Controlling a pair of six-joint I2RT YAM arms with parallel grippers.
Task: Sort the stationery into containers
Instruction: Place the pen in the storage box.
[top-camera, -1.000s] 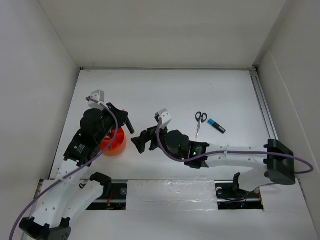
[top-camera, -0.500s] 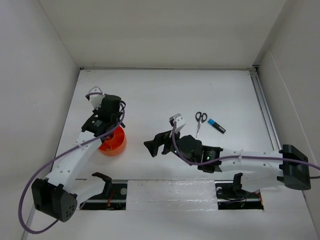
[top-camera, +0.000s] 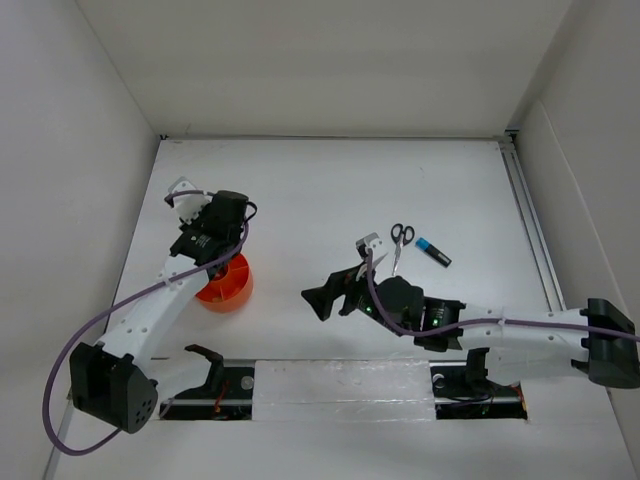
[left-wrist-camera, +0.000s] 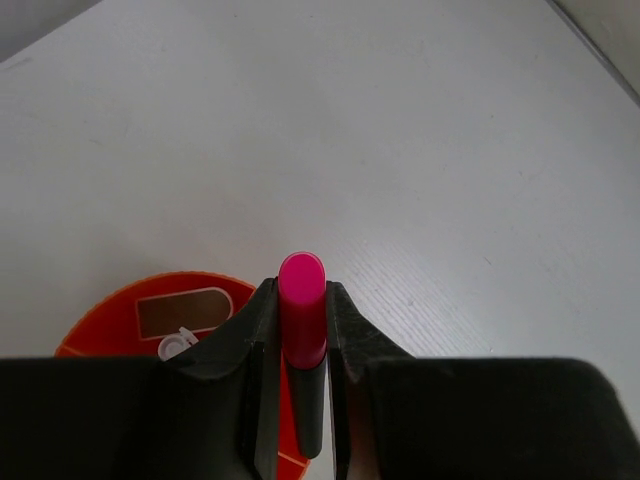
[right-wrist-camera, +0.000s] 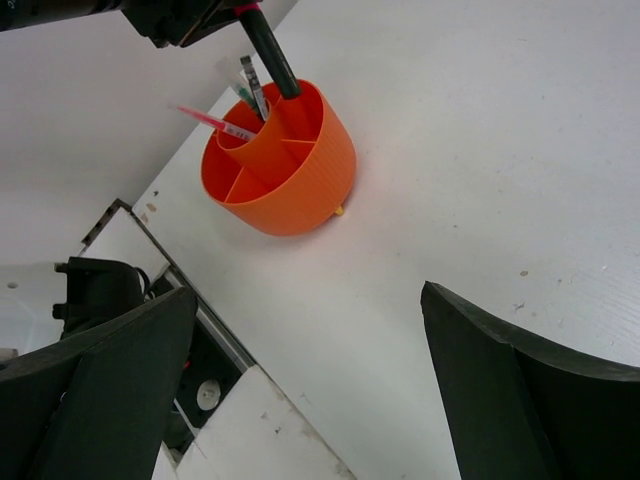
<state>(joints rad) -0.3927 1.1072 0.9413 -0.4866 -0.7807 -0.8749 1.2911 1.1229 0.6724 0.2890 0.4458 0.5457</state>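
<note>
White desk (top-camera: 330, 190), walled in white on three sides, carries everything. Largest on it is the orange cup (top-camera: 225, 285), on the left half. It looks like light, thin plastic, so I judge a sideways push on its wall would slide or tip it. Well apart to the right lie the black-handled scissors (top-camera: 398, 245), with the blue-capped marker (top-camera: 433, 252) just beside them.

The left gripper (left-wrist-camera: 300, 300) is clamped on the pink-capped highlighter (left-wrist-camera: 301, 290) close to where the cap meets the black barrel, holding it nearly upright over the cup. Such a highlighter should be light and stiff but smooth, apt to slip or swivel, so a grip on the cap just above the barrel looks sound. The right gripper (right-wrist-camera: 310, 400) is spread wide and carries nothing, hovering mid-desk.

The left wrist view shows the grip and a pinkish eraser (left-wrist-camera: 183, 313) lying in the cup, and also the barrel's lower end. Both wrist views show that end still above the cup's rim, near a dark pen (right-wrist-camera: 250, 85) and a thin pink pen (right-wrist-camera: 210, 122).
</note>
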